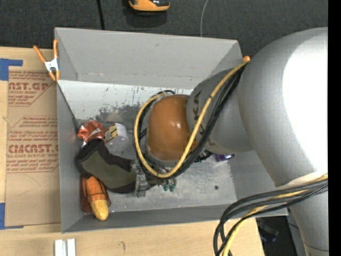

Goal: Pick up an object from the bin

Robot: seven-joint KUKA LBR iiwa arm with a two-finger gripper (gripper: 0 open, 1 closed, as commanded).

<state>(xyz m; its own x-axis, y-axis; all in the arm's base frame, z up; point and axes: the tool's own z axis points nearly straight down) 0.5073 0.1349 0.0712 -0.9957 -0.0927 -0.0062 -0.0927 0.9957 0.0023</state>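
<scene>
Camera view: claw (141, 184) against limp olive fabric pouch (104, 170); glossy tapered orange toy (96, 199) near; claw opening cannot tell.

Light falls from above, bright and fairly even. The arm's grey shell (287, 105), well to the right of the jaws, is the brightest surface and goes almost white along its upper curve. Just above the jaws, the orange cover (168, 127) carries a broad soft sheen on its dome with no hard glare spot. The bin floor (213, 188) to the right of the jaws is pale and evenly lit. Left of the jaws, shade gathers around the dark olive cloth (104, 169). Further up and left, the crumpled red wrapper (90, 131) throws small glints. The bin's far wall (149, 52) reads flat grey.
</scene>
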